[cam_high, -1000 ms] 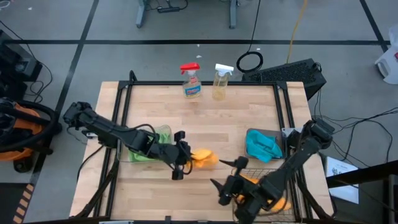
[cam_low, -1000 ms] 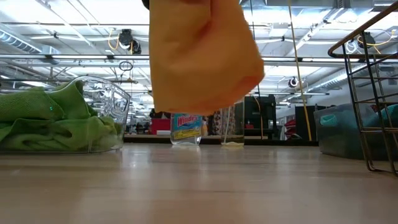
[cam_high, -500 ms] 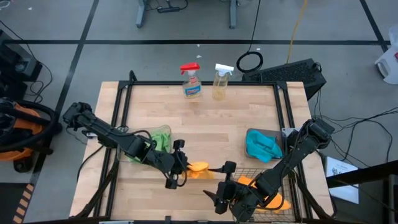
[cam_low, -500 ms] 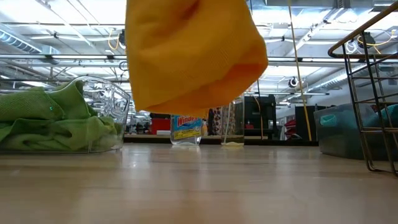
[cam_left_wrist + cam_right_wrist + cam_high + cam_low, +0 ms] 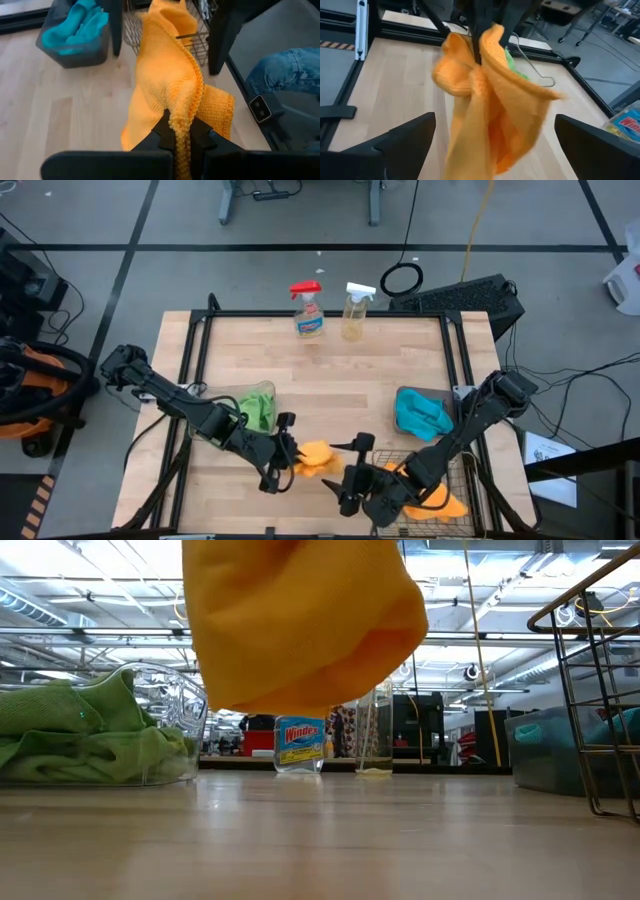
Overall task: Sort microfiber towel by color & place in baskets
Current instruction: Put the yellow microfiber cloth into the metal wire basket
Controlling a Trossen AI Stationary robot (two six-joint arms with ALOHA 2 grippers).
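Observation:
My left gripper (image 5: 287,456) is shut on an orange-yellow towel (image 5: 315,455) near the table's near edge. The towel fills the upper low view (image 5: 300,620), clear of the table. My right gripper (image 5: 347,470) is open, with one finger on each side of the hanging towel (image 5: 485,100), and I see no touch. A second orange-yellow towel (image 5: 440,500) lies in the wire-mesh basket (image 5: 455,470). Green towels (image 5: 255,408) fill the clear tub (image 5: 180,700). Turquoise towels (image 5: 422,412) lie in the grey bin (image 5: 75,55). My left gripper pinches a bunched fold of the orange-yellow towel's edge (image 5: 181,120) between its two fingers (image 5: 162,131); several layers are gathered there. The fingers come slanting down from the table's left. The towel is lifted clear of the table and droops slack beyond the fingers.
Two spray bottles (image 5: 308,310) (image 5: 356,308) stand at the far edge. The wire-mesh basket sits at the near right corner, with the grey bin just beyond it. Bare wood (image 5: 340,385) lies in the table's middle. A person's jeans-clad leg (image 5: 280,70) shows beyond the near edge.
My left gripper has carried the orange-yellow towel toward the table's near edge, still shut on it and clear of the table. My right gripper has moved left toward the towel, and its open fingers now flank it.

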